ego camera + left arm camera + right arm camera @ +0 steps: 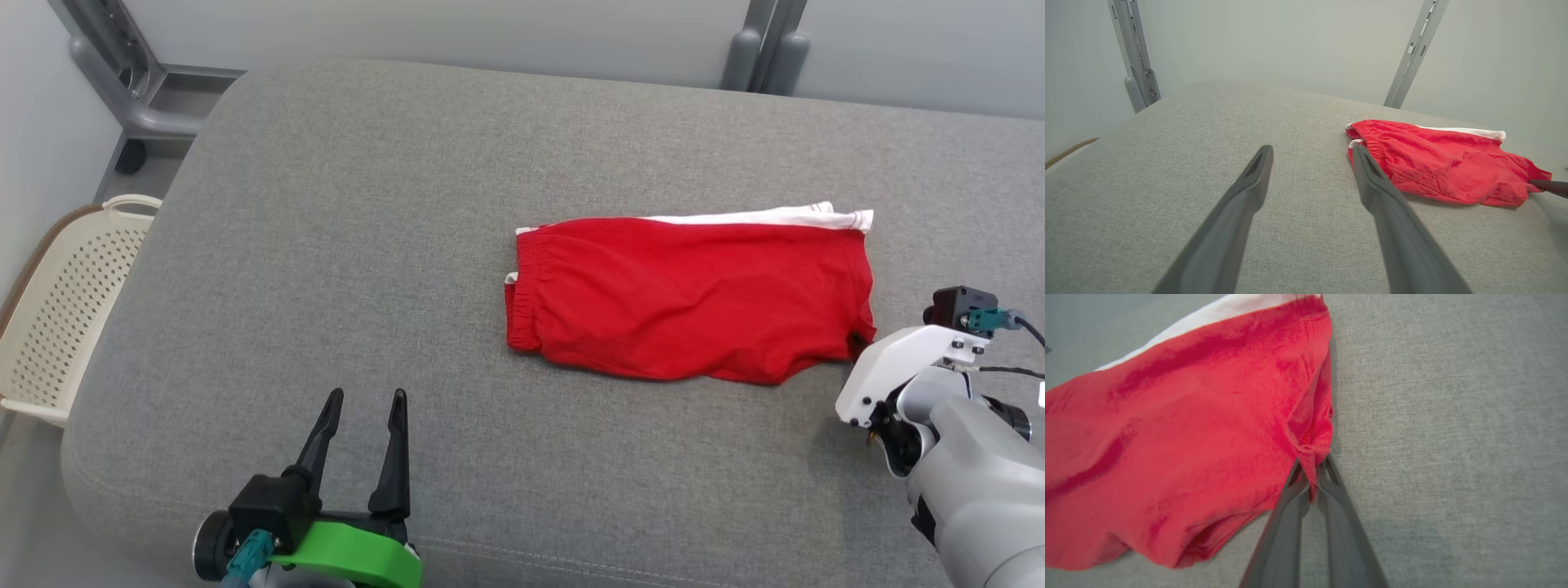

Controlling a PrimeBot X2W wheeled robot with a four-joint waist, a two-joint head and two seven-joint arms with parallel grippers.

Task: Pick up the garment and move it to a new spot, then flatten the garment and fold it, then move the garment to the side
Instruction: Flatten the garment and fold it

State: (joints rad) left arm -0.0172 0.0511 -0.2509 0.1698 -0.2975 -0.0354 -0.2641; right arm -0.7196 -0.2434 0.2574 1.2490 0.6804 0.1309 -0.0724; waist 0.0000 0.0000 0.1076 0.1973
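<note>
Shorts [686,298] pinched, seemingly at leg hem.

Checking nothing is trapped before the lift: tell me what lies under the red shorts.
Grey cushion shows around the red shorts; a white layer peeks out at their far edge. Whatever lies beneath the middle is covered. The right claw pinches one corner.

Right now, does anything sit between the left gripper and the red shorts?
Nothing visible: only bare grey cushion separates the open left gripper from the shorts at their waistband end. The right gripper is shut on their opposite corner.
</note>
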